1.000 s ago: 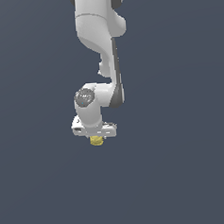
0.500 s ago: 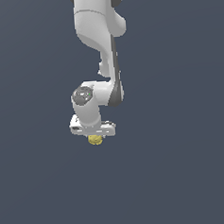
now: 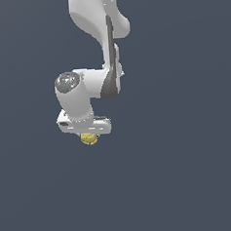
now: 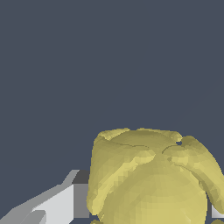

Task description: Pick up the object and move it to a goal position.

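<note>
The object (image 3: pixel 89 139) is a small dull-yellow lumpy round thing, seen just under the white gripper (image 3: pixel 88 135) in the exterior view. The gripper hangs from the white arm, and its fingers are hidden behind the hand there. In the wrist view the object (image 4: pixel 151 179) fills the lower part of the picture, with one grey-white finger (image 4: pixel 57 204) against its side and a sliver of the other finger (image 4: pixel 217 211) on its far side. The gripper is shut on the object.
The white arm (image 3: pixel 99 26) comes down from the top of the exterior view. Around it there is only a plain dark grey-blue surface (image 3: pixel 189 171).
The gripper with the object has shifted a little toward the exterior view's left. The object stays held.
</note>
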Controlling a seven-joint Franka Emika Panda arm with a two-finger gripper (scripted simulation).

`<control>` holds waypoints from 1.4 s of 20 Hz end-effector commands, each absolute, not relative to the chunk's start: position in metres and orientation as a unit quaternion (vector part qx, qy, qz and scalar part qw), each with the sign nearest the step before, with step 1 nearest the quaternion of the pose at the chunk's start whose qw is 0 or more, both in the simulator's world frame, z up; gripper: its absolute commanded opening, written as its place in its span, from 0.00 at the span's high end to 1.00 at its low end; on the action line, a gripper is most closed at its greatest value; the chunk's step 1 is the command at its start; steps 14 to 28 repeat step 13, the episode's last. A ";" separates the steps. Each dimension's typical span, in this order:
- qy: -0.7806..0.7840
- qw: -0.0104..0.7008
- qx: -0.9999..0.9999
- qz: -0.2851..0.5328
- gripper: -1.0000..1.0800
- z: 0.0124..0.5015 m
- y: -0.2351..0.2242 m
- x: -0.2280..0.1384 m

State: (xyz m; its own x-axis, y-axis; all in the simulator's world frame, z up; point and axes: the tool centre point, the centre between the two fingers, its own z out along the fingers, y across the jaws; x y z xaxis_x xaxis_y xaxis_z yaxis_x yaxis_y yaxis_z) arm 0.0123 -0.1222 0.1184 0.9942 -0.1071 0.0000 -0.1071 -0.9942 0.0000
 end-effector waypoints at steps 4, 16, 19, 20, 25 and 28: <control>-0.054 0.000 0.999 0.000 1.00 0.158 -0.140 0.016; -0.054 0.000 0.999 0.000 1.00 0.181 -0.151 0.019; -0.054 0.000 0.999 0.000 1.00 0.181 -0.151 0.019; -0.054 0.000 0.999 0.000 1.00 0.181 -0.151 0.019; -0.054 0.000 0.999 0.000 1.00 0.181 -0.151 0.019; -0.054 0.000 0.999 0.000 1.00 0.181 -0.151 0.019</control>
